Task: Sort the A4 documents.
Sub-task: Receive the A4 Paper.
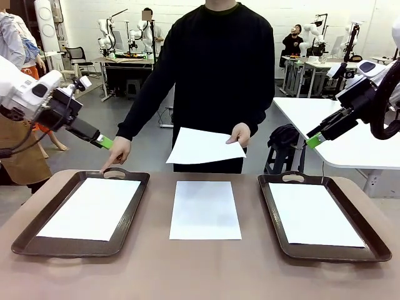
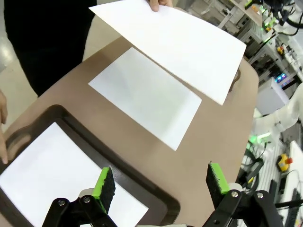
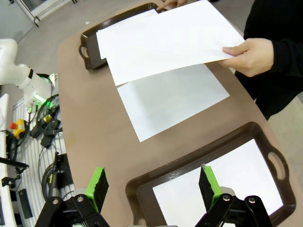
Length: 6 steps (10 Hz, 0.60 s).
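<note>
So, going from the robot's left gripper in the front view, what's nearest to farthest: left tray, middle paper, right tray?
From the left gripper:
1. Left tray, just below it on the robot's left side.
2. Middle paper, lying flat between the two trays.
3. Right tray, far over on the robot's right side.

A brown table (image 1: 200,278) fills the lower frame. At lower left a dark tray (image 1: 62,249) holds a white sheet (image 1: 90,208); at lower right a second tray (image 1: 331,254) holds another sheet (image 1: 314,214). Between them a third sheet (image 1: 205,209) lies on the bare table. A person in black stands behind: one hand (image 1: 240,134) holds a fourth sheet (image 1: 203,147) up at centre, the other hand (image 1: 117,152) points at the lower-left tray's far handle. The left pincer (image 1: 103,142) hangs just beside that hand, the right pincer (image 1: 314,140) at middle right, both empty
</note>
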Each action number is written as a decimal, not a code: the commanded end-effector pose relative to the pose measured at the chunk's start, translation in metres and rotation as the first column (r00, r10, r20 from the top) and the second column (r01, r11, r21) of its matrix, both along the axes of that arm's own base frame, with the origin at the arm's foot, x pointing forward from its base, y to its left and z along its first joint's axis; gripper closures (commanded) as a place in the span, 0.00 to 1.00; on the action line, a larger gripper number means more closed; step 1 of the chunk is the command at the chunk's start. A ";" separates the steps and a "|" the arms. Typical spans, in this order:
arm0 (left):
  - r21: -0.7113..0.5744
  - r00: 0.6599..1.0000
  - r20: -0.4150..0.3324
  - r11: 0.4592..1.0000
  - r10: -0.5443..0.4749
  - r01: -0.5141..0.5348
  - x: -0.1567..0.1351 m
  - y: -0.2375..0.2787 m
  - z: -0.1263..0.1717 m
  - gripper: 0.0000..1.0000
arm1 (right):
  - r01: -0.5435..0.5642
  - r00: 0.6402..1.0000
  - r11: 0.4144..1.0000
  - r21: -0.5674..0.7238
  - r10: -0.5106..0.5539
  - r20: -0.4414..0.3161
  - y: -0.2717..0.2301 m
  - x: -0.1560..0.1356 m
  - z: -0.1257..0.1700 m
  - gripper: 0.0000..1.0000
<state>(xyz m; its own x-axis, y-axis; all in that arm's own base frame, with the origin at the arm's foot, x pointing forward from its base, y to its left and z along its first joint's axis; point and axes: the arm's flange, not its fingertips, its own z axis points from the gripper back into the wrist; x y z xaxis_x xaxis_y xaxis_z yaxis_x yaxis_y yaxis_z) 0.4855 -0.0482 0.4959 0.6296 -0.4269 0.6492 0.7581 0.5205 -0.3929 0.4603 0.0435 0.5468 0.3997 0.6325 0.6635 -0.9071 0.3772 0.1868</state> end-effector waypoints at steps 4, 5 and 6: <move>-0.223 0.960 -0.264 0.963 0.093 -0.154 0.059 -0.046 -0.032 0.00 | -0.005 1.000 1.000 0.000 0.005 -0.002 0.001 0.000 -0.001 0.00; -0.212 0.948 -0.298 0.961 0.109 -0.177 0.067 -0.056 -0.042 0.00 | -0.005 1.000 1.000 0.000 0.005 -0.002 0.001 0.000 -0.001 0.00; -0.230 0.937 -0.332 0.955 0.103 -0.187 0.075 -0.066 -0.050 0.00 | -0.005 1.000 1.000 0.000 0.005 -0.002 0.001 0.000 -0.001 0.00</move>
